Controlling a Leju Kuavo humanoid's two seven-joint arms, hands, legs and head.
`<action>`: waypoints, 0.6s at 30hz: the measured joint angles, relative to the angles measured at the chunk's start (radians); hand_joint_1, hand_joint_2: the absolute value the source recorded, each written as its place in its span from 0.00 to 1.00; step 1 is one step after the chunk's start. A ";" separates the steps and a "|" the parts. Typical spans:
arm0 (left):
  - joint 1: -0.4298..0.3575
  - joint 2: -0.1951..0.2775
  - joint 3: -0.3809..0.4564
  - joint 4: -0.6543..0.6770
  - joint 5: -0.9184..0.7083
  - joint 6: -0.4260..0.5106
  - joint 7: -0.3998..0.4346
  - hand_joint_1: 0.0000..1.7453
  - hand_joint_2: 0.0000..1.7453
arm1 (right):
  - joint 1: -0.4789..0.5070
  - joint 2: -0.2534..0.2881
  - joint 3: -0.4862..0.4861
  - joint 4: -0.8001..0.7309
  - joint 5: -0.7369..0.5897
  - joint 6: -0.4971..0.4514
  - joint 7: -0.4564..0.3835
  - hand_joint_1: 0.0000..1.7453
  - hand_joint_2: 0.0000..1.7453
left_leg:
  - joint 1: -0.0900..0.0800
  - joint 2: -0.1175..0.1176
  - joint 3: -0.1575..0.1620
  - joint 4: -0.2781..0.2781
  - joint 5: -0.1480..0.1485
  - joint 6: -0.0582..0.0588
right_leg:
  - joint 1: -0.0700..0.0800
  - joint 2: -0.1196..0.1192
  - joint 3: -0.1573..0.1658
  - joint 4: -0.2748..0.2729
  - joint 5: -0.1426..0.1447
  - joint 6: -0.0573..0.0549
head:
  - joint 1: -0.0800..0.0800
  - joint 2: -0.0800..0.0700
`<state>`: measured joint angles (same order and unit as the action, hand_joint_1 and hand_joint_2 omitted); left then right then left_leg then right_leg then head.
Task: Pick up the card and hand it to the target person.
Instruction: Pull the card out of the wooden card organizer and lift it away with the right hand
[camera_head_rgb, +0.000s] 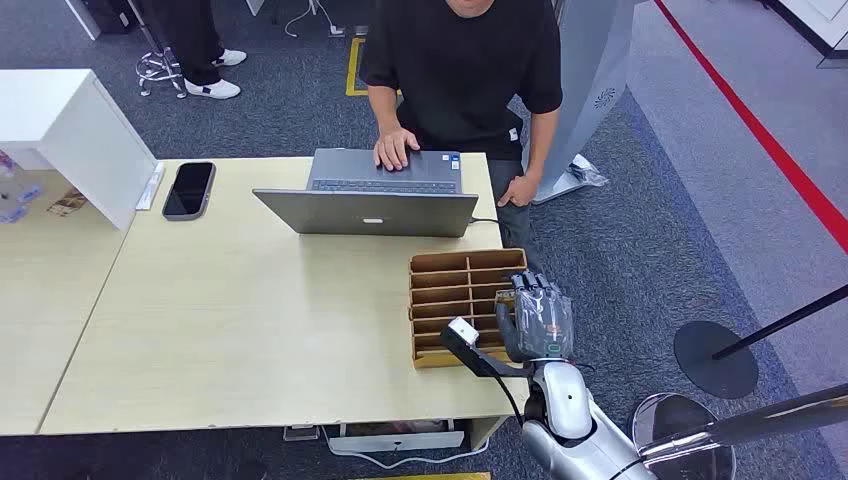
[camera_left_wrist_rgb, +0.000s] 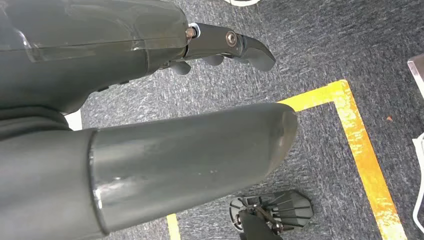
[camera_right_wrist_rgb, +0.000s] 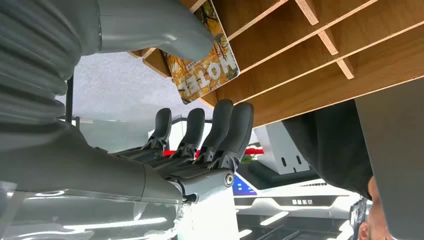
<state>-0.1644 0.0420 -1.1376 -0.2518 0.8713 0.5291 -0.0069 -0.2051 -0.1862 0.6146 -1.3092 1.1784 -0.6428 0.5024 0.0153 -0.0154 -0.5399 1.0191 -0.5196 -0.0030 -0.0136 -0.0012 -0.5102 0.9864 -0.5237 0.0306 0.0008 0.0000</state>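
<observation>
Light wood desk on grey carpet, yellow floor tape. Nearest: right hand (camera_head_rgb: 535, 318) at the desk's near-right edge, over the brown slotted card holder (camera_head_rgb: 462, 300). Wrist view: hotel card (camera_right_wrist_rgb: 202, 50) stands in a slot, thumb (camera_right_wrist_rgb: 165, 35) touching its face, fingers (camera_right_wrist_rgb: 220, 130) straight and apart from it, so no grip yet. Left hand (camera_left_wrist_rgb: 150, 75) hangs by the floor, holds nothing, fingers look loosely extended. Farther: open laptop (camera_head_rgb: 380, 195), phone (camera_head_rgb: 188, 188), person (camera_head_rgb: 460, 70) behind the desk. Step: reaching for the card. Next: pinch card, lift out, extend to person.
</observation>
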 joint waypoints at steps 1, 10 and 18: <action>0.000 0.000 0.000 0.000 0.000 0.000 0.000 0.00 0.00 | 0.000 0.000 0.000 0.000 0.000 0.002 0.000 0.49 1.00 | 0.000 0.000 0.000 0.000 0.000 0.000 | 0.000 0.000 0.000 0.000 0.000 0.000 | 0.000 0.000; 0.000 0.000 0.000 0.000 0.000 0.000 0.000 0.00 0.00 | -0.001 -0.001 0.000 0.000 0.003 0.033 0.011 0.55 1.00 | 0.000 0.000 0.000 0.000 0.000 0.000 | 0.000 0.000 0.000 0.000 0.000 0.000 | 0.000 0.000; 0.000 0.000 0.000 0.000 0.000 0.000 0.000 0.00 0.00 | -0.002 -0.002 0.000 0.000 0.003 0.053 0.018 0.57 1.00 | 0.000 0.000 0.000 0.000 0.000 0.000 | 0.000 0.000 0.000 0.000 0.000 0.000 | 0.000 0.000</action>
<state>-0.1642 0.0416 -1.1376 -0.2518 0.8716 0.5295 -0.0065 -0.2069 -0.1886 0.6149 -1.3092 1.1814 -0.5900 0.5200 0.0153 -0.0154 -0.5399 1.0191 -0.5196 -0.0030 -0.0136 -0.0012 -0.5102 0.9864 -0.5237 0.0306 0.0007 0.0000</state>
